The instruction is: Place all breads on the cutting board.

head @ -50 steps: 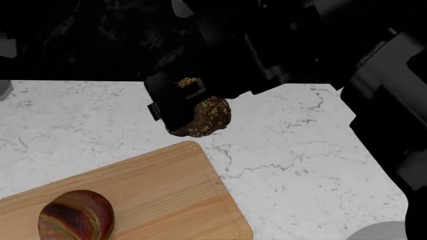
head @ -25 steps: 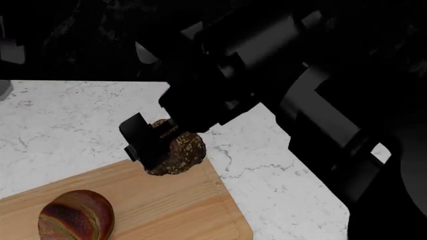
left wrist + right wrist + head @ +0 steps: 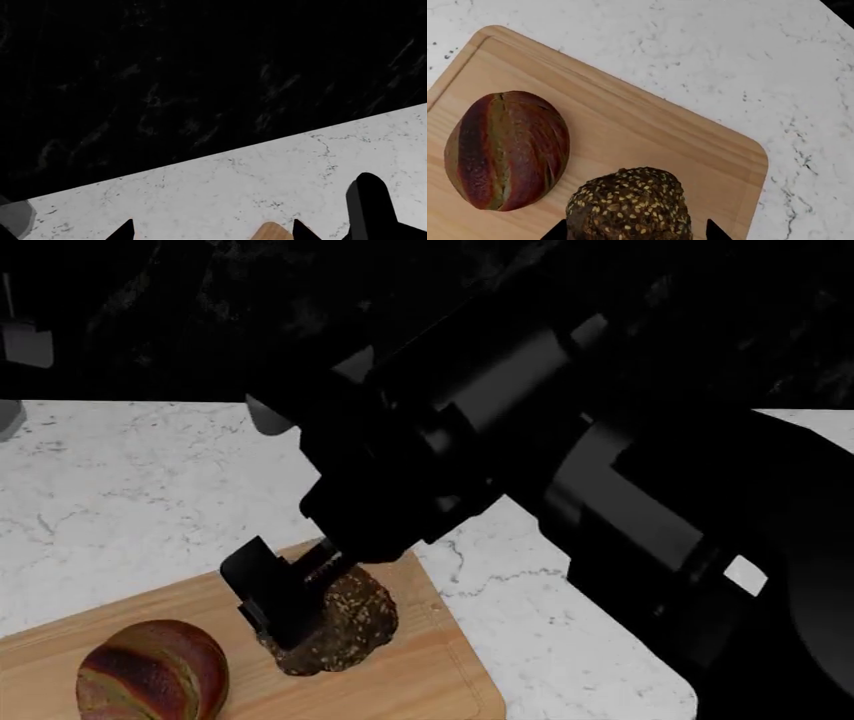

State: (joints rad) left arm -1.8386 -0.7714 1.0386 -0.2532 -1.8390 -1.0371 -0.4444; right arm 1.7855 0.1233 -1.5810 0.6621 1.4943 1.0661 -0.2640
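Observation:
The dark seeded roll [image 3: 334, 625] is between the fingers of my right gripper [image 3: 304, 612], low over the near right part of the light-wood cutting board [image 3: 427, 680]. In the right wrist view the seeded roll [image 3: 627, 205] fills the space between the fingertips of the right gripper [image 3: 634, 232]. The glossy striped roll [image 3: 151, 670] lies on the board to its left, apart from it, and also shows in the right wrist view [image 3: 507, 150]. My left gripper [image 3: 210, 232] is open and empty over the white counter, with a corner of the board [image 3: 270, 232] between its fingertips.
The white marble counter [image 3: 134, 490] surrounds the board and ends at a dark wall behind. A grey object [image 3: 7, 415] sits at the counter's far left edge. My bulky right arm [image 3: 561, 470] covers the right side of the head view.
My right gripper has carried the seeded roll from the bare counter toward me and leftward, and lowered it over the board's right part. The striped roll has not moved.

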